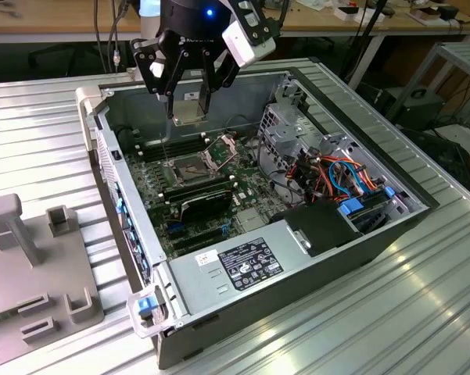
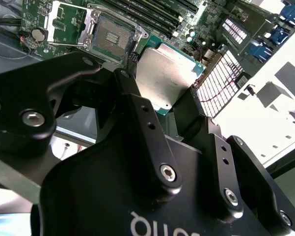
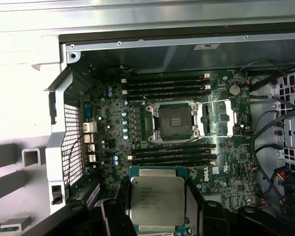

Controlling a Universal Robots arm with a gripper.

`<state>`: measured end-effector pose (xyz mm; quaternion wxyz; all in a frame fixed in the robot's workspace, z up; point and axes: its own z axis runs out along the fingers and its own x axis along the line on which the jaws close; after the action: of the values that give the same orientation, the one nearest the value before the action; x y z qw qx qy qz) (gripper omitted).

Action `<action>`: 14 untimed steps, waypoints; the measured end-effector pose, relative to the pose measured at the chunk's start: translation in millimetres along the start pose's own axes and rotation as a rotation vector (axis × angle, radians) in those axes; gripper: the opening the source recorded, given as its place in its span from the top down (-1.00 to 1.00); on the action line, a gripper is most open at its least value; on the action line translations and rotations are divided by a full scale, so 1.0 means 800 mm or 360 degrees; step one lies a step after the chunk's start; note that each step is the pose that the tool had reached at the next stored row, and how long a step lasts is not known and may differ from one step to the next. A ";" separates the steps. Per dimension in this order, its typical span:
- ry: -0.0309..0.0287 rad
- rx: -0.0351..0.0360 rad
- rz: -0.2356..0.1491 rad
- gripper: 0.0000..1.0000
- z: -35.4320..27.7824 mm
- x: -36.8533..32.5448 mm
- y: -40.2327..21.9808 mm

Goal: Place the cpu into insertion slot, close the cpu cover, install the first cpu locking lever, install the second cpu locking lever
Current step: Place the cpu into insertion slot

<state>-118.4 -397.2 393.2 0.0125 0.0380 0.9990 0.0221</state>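
My gripper (image 1: 189, 108) hangs over the open computer case, shut on the cpu (image 1: 190, 114), a small flat square chip. Both wrist views show the chip's silver-grey face (image 3: 157, 200) (image 2: 167, 73) clamped between the black fingers (image 3: 113, 216) (image 2: 137, 113). Some way below on the green motherboard lies the insertion slot (image 1: 186, 166) (image 3: 175, 120) (image 2: 110, 34), a dark square socket that stands bare. The cpu cover (image 1: 221, 150) (image 3: 215, 118) (image 2: 64, 22) is swung open beside the socket on its hinged edge. The chip is well above the socket and touches nothing else.
Long black memory slots (image 3: 167, 86) run on both sides of the socket. A black expansion card (image 1: 203, 205), a labelled power supply (image 1: 250, 262), a drive cage (image 1: 285, 125) and orange and blue cables (image 1: 340, 176) crowd the case. A grey fixture (image 1: 31, 258) sits at the exterior view's left.
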 end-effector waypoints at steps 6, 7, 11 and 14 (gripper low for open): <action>-0.00002 0.0001 0.0007 -0.09 0.0000 -0.0003 0.0000; -0.00008 0.0001 0.0017 -0.09 0.0000 -0.0003 0.0000; -0.00031 0.0002 0.0068 -0.09 0.0002 -0.0004 0.0000; -0.00048 0.0003 0.0109 -0.09 0.0004 -0.0004 0.0000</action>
<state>-118.1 -397.2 393.0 0.0132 0.0721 0.9971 0.0215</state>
